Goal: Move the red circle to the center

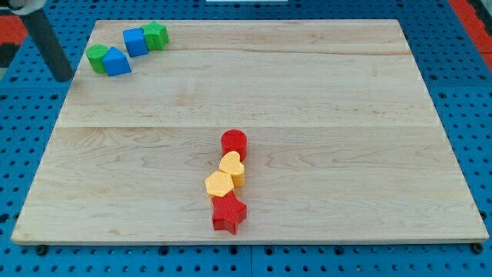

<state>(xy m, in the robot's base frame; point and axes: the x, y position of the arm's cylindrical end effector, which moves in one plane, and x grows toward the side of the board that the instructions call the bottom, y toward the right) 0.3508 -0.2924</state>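
You find my tip (64, 78) at the view's upper left, just off the left edge of the wooden board (307, 85), over the blue pegboard (15, 138). It is a bare rod with nothing to open or close, and it touches no block.

Nearest to the tip is a cluster in the board's top-left corner. A green block (97, 58), shape unclear, sits just to the tip's right, touching a blue block with a peaked top (116, 61). Up and to the right, a blue cube (135, 41) presses against a second green block (155, 35).

The red circle (234, 143) lies well apart from the tip, a little below the board's middle. It heads a tight column running toward the view's bottom: a yellow heart (232, 168) touches it from below, then a yellow block (220, 185), shape hard to make out, then a red star (228, 214) near the bottom edge.

You see bare wood between the tip and the red circle. Bare wood also lies above the circle and to both its sides, and the whole right half of the board holds no blocks. Only the yellow heart crowds the circle, on its lower side.
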